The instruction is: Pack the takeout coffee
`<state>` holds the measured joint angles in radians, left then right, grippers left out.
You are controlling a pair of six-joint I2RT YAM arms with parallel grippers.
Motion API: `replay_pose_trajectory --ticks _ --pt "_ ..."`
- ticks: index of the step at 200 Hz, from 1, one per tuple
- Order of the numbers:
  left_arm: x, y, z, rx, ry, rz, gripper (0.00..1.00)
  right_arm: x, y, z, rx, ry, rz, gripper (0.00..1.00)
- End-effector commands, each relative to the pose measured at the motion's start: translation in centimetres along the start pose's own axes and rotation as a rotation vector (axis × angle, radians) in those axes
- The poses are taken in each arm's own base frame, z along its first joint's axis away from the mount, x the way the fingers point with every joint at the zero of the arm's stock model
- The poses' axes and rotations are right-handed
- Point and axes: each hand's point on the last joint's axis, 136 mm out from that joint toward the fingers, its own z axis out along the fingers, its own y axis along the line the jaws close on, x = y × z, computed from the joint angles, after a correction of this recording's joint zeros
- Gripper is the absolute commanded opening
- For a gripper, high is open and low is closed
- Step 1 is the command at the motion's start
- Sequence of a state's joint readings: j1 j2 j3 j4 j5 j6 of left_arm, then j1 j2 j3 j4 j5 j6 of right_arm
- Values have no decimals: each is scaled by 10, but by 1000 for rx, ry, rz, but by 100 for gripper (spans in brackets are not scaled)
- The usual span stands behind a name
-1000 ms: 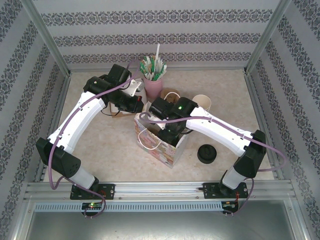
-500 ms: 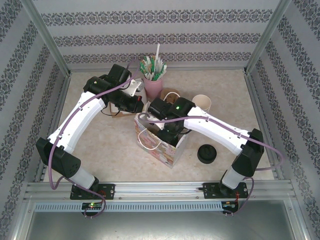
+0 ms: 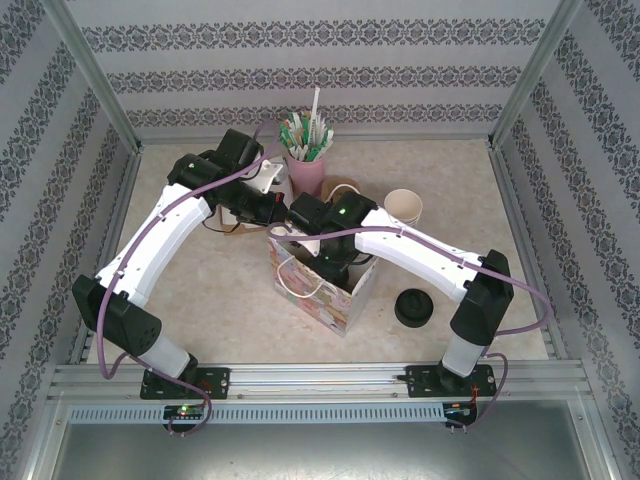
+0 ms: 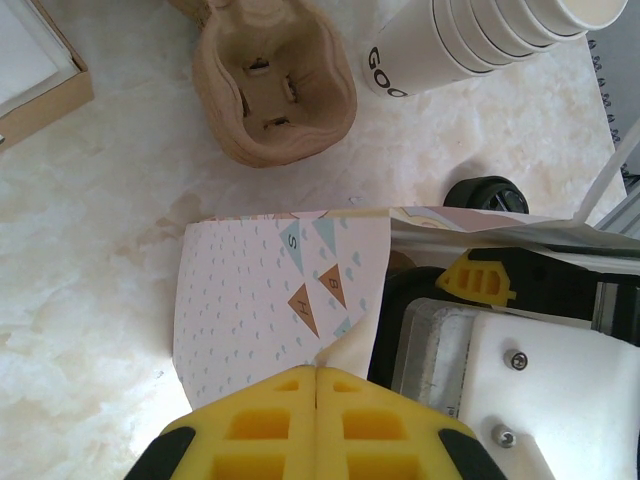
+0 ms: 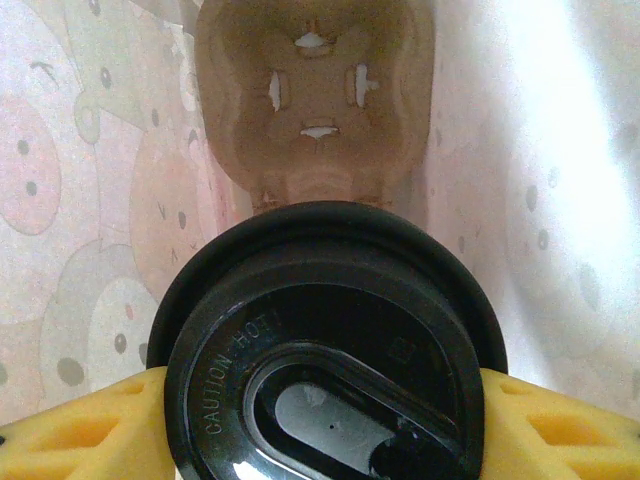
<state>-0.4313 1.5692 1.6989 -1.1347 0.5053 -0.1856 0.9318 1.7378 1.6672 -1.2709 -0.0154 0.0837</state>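
Okay: takeout coffee held inside the bag

My right gripper was clamped on the takeout coffee, with one yellow finger on each side of the cup, just below its black lid. The cup was upright and down inside the gift bag. It hung above a brown cup carrier lying on the bag floor. I couldn't tell whether the cup base touched the carrier.

My left gripper was closed, pinching a fold of the bag's top edge between its pads. The bag stood on the desk with its mouth open, between my two arms.

Also on the desk:
- a second carrier just beyond the bag
- a stack of lidless cups beside that carrier
- a pile of black lids to the bag's right
- a pink cup of straws at the back
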Motion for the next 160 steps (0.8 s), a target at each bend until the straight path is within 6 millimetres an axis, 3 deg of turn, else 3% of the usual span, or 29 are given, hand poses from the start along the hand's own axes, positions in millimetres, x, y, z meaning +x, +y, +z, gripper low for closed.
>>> replay_pose_trajectory --ticks 1,100,160 --pt "-2 -7 -3 17 -27 12 0 -6 0 3 -6 -9 26 56" --pt "-1 1 -3 -24 -28 7 0 12 -2 19 -23 11 75 56" --pt "-2 6 -3 -51 -30 4 0 24 -4 13 -20 20 103 55"
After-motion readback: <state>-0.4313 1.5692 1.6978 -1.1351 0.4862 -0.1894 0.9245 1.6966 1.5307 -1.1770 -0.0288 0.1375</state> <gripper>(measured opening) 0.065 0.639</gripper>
